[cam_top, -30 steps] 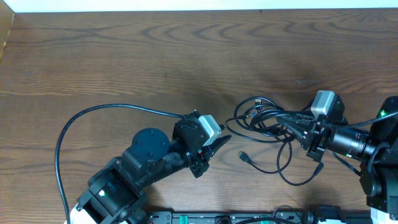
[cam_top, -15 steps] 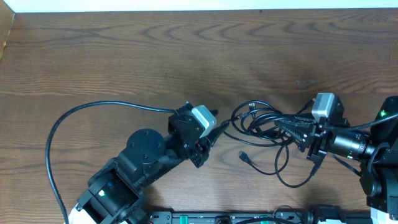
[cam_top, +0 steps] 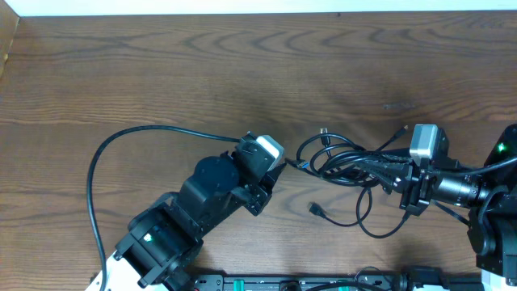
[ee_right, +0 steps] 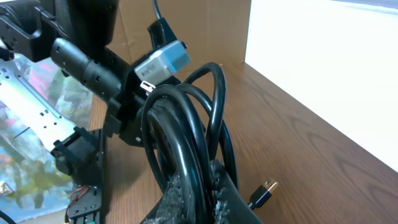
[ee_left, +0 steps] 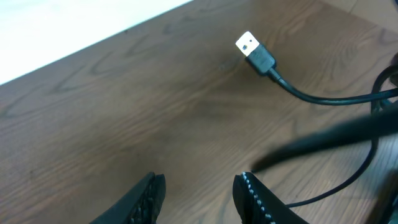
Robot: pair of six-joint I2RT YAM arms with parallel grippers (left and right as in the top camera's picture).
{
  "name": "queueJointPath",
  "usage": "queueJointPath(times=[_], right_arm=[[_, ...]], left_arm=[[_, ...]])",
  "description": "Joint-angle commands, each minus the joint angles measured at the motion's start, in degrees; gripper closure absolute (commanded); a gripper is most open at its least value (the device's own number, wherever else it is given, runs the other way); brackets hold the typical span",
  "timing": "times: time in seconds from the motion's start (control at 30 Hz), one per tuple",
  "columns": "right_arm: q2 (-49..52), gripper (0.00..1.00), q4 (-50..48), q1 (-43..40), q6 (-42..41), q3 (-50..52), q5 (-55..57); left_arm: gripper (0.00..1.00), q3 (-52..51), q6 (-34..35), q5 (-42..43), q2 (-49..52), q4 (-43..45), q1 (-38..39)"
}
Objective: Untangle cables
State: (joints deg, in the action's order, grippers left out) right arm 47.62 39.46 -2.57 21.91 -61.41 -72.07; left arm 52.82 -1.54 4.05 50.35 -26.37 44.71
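Observation:
The cables (cam_top: 339, 158) are a tangle of thin black cords held above the wooden table, right of centre. My right gripper (cam_top: 373, 168) is shut on the tangle from the right. In the right wrist view its fingers (ee_right: 214, 180) clamp several looped strands (ee_right: 186, 130). One loose plug end (cam_top: 317, 211) lies below the tangle, and shows beside the right fingers as a plug (ee_right: 264, 193). My left gripper (cam_top: 283, 166) sits at the tangle's left edge. Its jaws stand open (ee_left: 200, 186) over bare wood with nothing between them. A silver-tipped plug (ee_left: 254, 50) lies ahead of it.
The left arm's own thick black cable (cam_top: 129, 139) arcs across the table to the left. The table's back edge (cam_top: 242, 14) meets a white wall. A blurred dark strand (ee_left: 323, 140) crosses close on the right of the left wrist view.
The left arm swung toward the tangle's left edge and its own cable loop shifted. The right gripper drifted slightly down and right, keeping the cables in it.

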Motion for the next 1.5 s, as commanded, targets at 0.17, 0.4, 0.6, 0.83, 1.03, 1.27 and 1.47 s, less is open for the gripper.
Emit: queueJointPath(times=[0.17,0.4,0.6,0.83,1.03,1.27,1.47], right_arm=[[-0.3,0.99,-0.3,-0.5,-1.8,-0.7,1.9],[-0.3,0.94,-0.3,-0.4,-2.2,-0.7,3.6],[-0.3,0.93,-0.3,-0.4,-2.2,-0.7,3.3],[-0.3,0.84,-0.3,-0.4,-2.2,-0.7,-1.0],[-0.3,0.98,-0.3,-0.4,-2.2,-0.7,-1.9],[-0.3,0.70,3.3,-0.4,-2.2,-0.7,6.7],[-0.3,0.31,11.4,-0.4,-2.1,-0.7,14.1]], left_arm=[[0.60,0.3,-0.1,-1.1,-2.3,0.3,-0.2],[0.49,0.3,-0.2,5.7,-8.2,6.3,-0.2],[0.33,0.3,-0.2,7.5,-11.8,8.0,-0.2],[0.29,0.3,-0.2,7.5,-12.3,9.0,-0.2],[0.25,0.3,-0.2,7.5,-12.2,9.7,-0.2],[0.24,0.3,-0.2,6.3,-12.2,6.0,-0.2],[0.13,0.3,-0.2,5.4,-10.5,-4.6,-0.2]])
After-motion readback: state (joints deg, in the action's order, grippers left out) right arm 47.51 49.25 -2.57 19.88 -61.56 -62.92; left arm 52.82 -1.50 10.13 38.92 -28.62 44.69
